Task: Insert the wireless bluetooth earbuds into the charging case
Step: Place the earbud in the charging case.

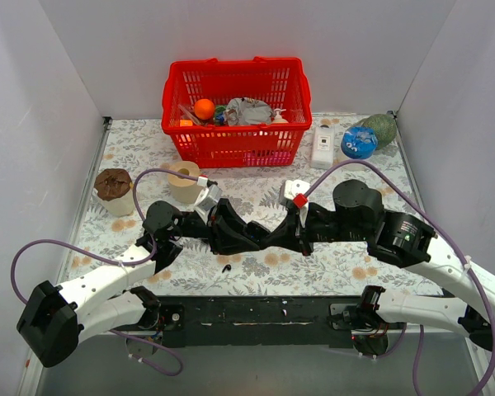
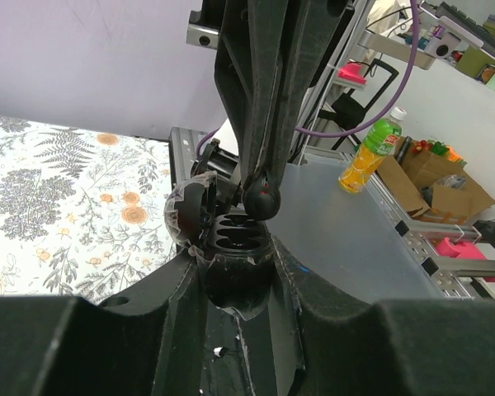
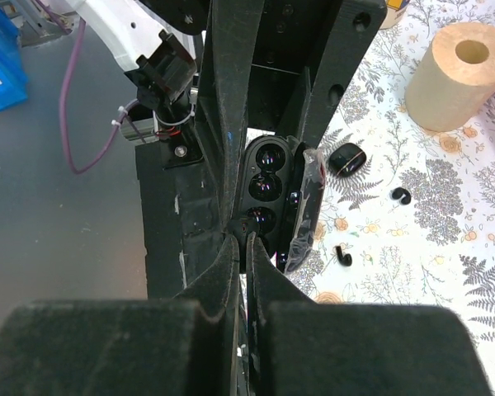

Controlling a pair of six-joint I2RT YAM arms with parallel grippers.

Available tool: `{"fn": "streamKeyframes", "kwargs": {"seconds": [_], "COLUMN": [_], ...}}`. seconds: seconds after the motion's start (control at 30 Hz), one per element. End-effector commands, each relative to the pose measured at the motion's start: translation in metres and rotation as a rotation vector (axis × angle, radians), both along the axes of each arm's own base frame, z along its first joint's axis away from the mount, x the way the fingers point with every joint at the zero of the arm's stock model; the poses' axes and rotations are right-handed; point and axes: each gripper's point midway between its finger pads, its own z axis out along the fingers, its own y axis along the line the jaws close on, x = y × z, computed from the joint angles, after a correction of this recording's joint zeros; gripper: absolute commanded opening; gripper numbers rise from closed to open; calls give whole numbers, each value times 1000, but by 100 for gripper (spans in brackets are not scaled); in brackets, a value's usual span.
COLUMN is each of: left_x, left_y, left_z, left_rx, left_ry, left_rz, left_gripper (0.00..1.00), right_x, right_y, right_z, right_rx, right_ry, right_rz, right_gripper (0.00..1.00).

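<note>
Where the arms meet over the desk in the top view, the case is lost among black links. One bud lies on the floral cloth just in front. Behind, a red basket holds an orange ball, grey wrap and a white bottle.

From the left wrist, the left claw is clenched on the case. Its lid is swung open and its wells face up, with the right claw right over them. A drink bottle stands beyond, its label too small to read.

From the right wrist, the right claw is pressed closed at the case's near end; whether it pinches anything I cannot tell. A bud lies on the desk just beside the case, and another bud lies nearer the tape roll.
</note>
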Motion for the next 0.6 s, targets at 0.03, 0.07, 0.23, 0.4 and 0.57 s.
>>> {"fn": "streamKeyframes", "kwargs": {"seconds": [0.03, 0.07, 0.23, 0.4, 0.57], "left_x": [-5, -5, -7, -8, -6], "left_y": [4, 4, 5, 6, 6], "left_z": [17, 17, 17, 18, 19], "left_rx": [-42, -42, -46, -57, -75], "left_ry": [-44, -44, -49, -48, -43], "left_rz": [-9, -9, -12, -12, 5], "left_gripper": [0, 0, 0, 0, 0], "right_x": [1, 0, 2, 3, 2], "right_y": [6, 7, 8, 8, 9], "right_z": [1, 0, -6, -11, -13], "right_rx": [17, 14, -6, -18, -13], "right_ry": [-12, -12, -15, -18, 1], "right_rz": [0, 0, -8, -13, -22], "right_gripper": [1, 1, 1, 1, 1]}}
